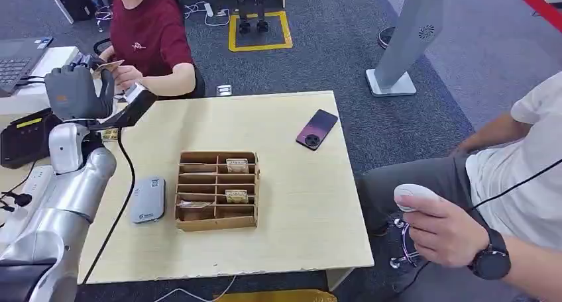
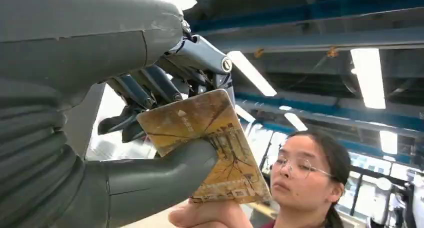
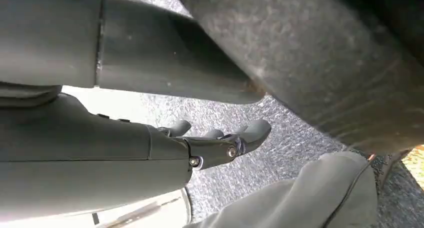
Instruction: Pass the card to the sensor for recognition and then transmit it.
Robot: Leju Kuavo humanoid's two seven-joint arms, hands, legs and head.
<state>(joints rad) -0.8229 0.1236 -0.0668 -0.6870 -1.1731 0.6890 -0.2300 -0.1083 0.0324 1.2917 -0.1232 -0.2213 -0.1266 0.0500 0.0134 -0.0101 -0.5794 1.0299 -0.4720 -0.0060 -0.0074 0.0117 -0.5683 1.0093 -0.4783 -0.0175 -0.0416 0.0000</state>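
Past the table (image 1: 291, 242), left robot hand (image 1: 74, 93) pinches card (image 2: 205, 138); person's fingers (image 2: 210, 215) touch it.

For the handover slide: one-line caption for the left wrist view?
Left hand pinches the card as a person's fingers touch its lower edge.

Phone (image 1: 317, 129) near cardboard divider box (image 1: 217, 190).
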